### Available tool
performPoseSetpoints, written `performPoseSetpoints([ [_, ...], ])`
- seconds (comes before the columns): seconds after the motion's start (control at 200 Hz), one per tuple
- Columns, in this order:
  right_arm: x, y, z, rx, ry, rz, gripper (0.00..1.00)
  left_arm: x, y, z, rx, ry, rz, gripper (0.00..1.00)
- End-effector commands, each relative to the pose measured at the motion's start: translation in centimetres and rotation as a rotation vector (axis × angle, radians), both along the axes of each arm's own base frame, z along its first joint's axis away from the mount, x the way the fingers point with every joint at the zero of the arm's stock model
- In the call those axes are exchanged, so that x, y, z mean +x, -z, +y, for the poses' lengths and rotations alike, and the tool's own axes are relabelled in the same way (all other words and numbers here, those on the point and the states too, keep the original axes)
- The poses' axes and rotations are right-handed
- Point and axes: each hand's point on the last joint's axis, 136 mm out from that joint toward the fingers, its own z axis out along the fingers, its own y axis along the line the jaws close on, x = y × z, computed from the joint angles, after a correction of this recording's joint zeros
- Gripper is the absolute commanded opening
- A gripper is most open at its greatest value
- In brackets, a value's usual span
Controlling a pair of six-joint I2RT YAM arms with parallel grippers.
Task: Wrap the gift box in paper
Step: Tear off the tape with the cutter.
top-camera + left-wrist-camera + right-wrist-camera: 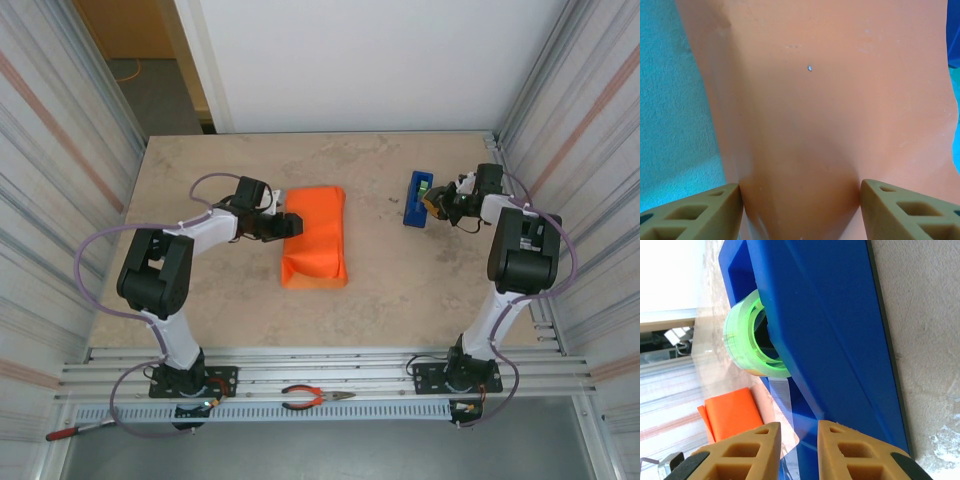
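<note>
- Two grippers are engaged: your left gripper (287,225) meets the left edge of the paper (318,245), and your right gripper (437,203) sits against the tape dispenser (417,200)
- Paper appearance: plain bright orange, matte, no pattern, folded over into one oblong bundle. The far end is rounded; the near end shows two raised corners
- Paper location: on the table (400,290), left of centre, long side running away from the arm bases
- The gift box is covered by the paper, so you cannot tell it apart from the bundle
- Left gripper state: in the left wrist view a smooth ridge of paper (830,125) runs between the fingers (695,215). Both inner faces touch it, so the fingers pinch the paper-covered ridge
- Right gripper state: in the right wrist view the fingers (750,450) stand close together with a narrow gap. A clear tape strip (782,395) leads down into that gap; you cannot tell whether it is clamped
- Container: the blue dispenser holds one tape roll (742,340) with a green core, seated in its open slot
- Clearance: bare tabletop separates bundle and dispenser. The dispenser stands near the right corrugated wall (580,150)
- Near edge: pliers (315,398) lie on the rail between the two arm bases
</note>
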Motion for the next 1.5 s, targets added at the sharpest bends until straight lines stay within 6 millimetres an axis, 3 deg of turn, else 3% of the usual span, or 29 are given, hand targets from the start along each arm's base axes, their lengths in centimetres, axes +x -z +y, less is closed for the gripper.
performPoseSetpoints([
  [0.0,0.7,-0.1,0.4,0.02,-0.028,-0.019,0.24,-2.8,4.5,1.4,0.133,0.016,0.126,0.62],
  [0.742,0.8,0.0,0.9,0.045,-0.04,-0.02,0.15,-2.9,4.7,1.3,0.139,0.018,0.129,0.62],
  [0.922,0.6,-0.2,1.0,0.051,-0.042,-0.02,0.02,-3.0,4.6,1.3,0.138,0.019,0.13,0.62],
  [1.268,0.3,-4.1,2.1,0.098,-0.024,-0.093,0.0,-3.0,4.7,1.3,0.141,0.019,0.132,0.62],
  [1.493,-0.5,-5.6,3.0,0.094,-0.023,-0.109,0.0,-3.1,4.7,1.2,0.14,0.02,0.132,0.62],
])
